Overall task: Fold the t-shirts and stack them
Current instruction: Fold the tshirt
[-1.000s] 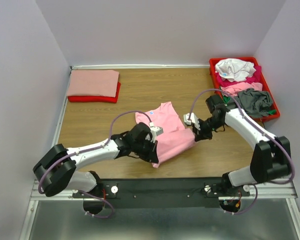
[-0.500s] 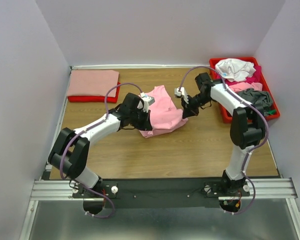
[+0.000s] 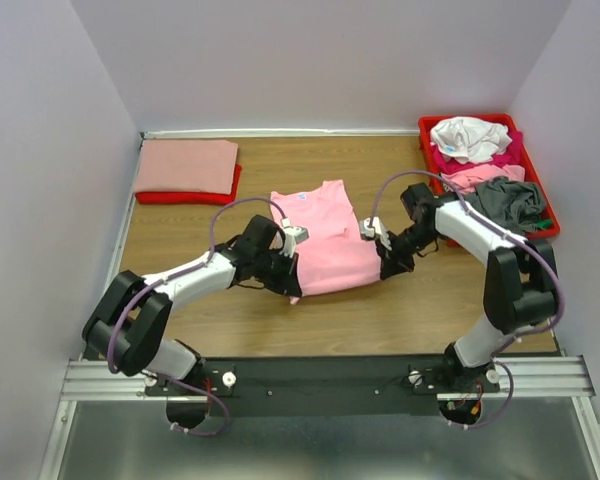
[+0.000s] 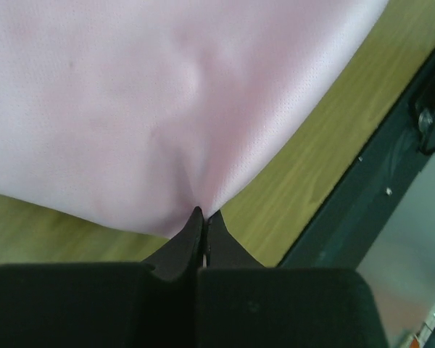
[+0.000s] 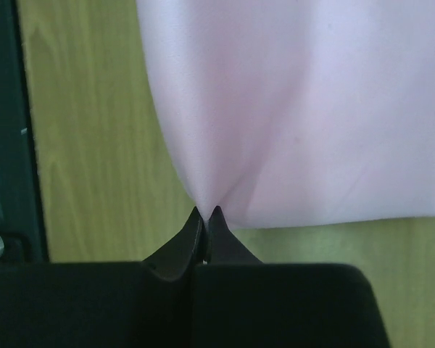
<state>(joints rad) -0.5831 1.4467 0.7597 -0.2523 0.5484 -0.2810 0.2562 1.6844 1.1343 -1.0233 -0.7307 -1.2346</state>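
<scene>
A light pink t-shirt (image 3: 325, 238) with a small blue neck label lies spread in the middle of the wooden table (image 3: 230, 310). My left gripper (image 3: 290, 283) is shut on its near left corner. My right gripper (image 3: 388, 268) is shut on its near right corner. In the left wrist view the pink cloth (image 4: 152, 109) bunches into the shut gripper (image 4: 204, 214). The right wrist view shows the same pink cloth (image 5: 304, 109) pinched in the right gripper (image 5: 206, 212). A folded salmon t-shirt (image 3: 187, 165) rests on a red one (image 3: 185, 197) at the far left.
A red plastic tray (image 3: 538, 235) at the far right holds a heap of white (image 3: 469, 136), magenta, pink and grey (image 3: 510, 203) shirts. Grey walls close in the table on three sides. A metal rail (image 3: 330, 378) runs along the near edge.
Both grippers carried the pink shirt's near edge away to the far side, then drew it back toward the arms. The shirt now lies flatter and more spread than a second ago.
</scene>
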